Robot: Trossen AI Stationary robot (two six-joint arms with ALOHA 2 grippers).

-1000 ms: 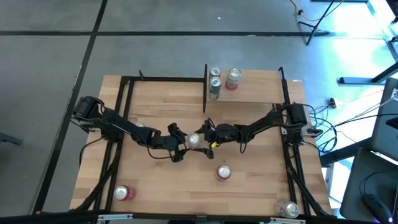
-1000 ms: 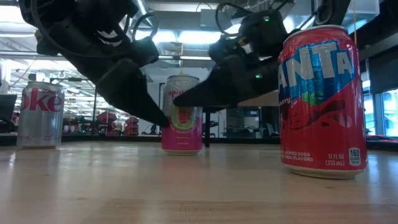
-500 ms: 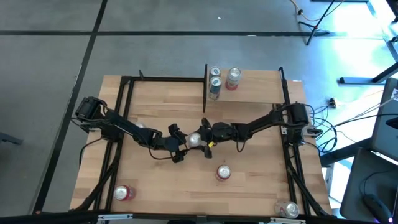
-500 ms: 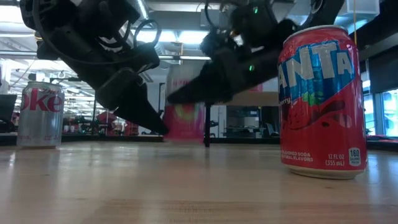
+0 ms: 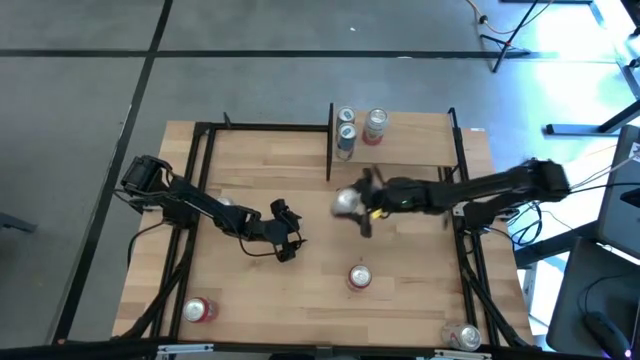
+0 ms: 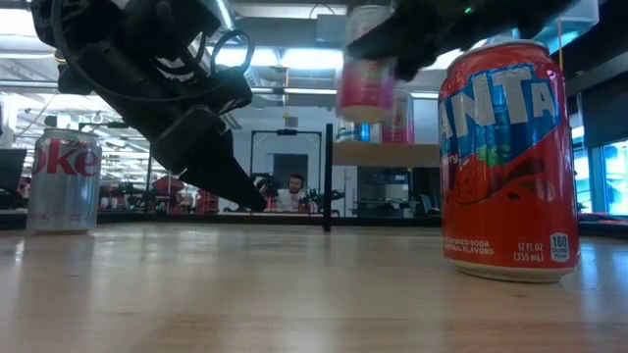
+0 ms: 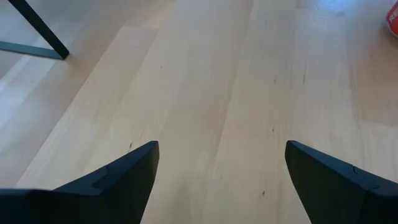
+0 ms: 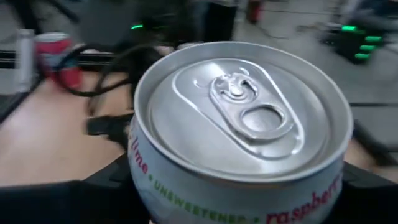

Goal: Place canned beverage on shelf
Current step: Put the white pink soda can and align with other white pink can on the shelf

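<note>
The right gripper [image 5: 352,205] is clamped on the raspberry can [image 5: 346,202] in the air — it may knock the cans [image 5: 346,131] already on the shelf [image 5: 420,150]. The left gripper [image 5: 288,232] waits with its fingers apart.

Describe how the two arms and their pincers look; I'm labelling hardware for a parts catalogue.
Both arms are dark, slim and jointed, with black cables along them. The left pincer ends in two flat, tapered black fingers. The right pincer has a small yellow mark by its wrist; its black fingers look alike.

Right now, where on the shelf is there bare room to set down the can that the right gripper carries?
The shelf is bare from the red can to its right post. Its left end is crowded by two cans beside the left post. The right gripper holds the raspberry can just in front.
</note>
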